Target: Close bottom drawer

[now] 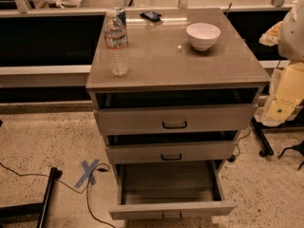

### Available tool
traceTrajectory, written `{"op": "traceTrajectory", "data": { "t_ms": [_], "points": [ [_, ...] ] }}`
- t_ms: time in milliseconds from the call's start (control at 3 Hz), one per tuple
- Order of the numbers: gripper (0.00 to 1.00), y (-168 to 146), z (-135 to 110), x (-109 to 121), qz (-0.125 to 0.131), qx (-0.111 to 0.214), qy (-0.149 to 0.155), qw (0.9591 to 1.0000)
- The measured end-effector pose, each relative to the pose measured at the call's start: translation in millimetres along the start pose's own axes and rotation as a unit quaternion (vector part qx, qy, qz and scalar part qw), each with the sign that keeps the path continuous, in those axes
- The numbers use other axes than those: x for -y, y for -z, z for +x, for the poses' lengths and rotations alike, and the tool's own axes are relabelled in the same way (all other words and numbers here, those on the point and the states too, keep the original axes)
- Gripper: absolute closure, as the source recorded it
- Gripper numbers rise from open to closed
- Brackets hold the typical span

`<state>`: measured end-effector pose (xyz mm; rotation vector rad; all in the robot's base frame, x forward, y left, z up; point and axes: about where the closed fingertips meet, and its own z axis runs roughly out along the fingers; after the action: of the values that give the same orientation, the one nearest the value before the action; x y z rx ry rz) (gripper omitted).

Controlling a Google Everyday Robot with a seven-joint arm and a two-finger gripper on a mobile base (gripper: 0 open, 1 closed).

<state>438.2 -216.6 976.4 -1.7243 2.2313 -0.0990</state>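
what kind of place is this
Probably an office or lab test area: a grey three-drawer cabinet with its bottom drawer pulled out, a blue tape X and a cable on the floor. The pincer is in view.

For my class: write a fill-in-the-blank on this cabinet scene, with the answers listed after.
The bottom drawer stands ____, not shut. On the cabinet top, the water bottle stands, in the picture, to the ____ of the white bowl. In all, ____ drawers show. The gripper appears at the ____ edge of this view.
Missing words: open; left; three; right.
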Motion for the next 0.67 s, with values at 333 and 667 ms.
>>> {"op": "traceTrajectory", "data": {
  "t_ms": [333,667],
  "points": [
    [0.00,0,0,0,0.000,0.000,0.000,1.0000],
    [0.00,-32,6,5,-0.029,-0.001,-0.014,0.9995]
  ]
}}
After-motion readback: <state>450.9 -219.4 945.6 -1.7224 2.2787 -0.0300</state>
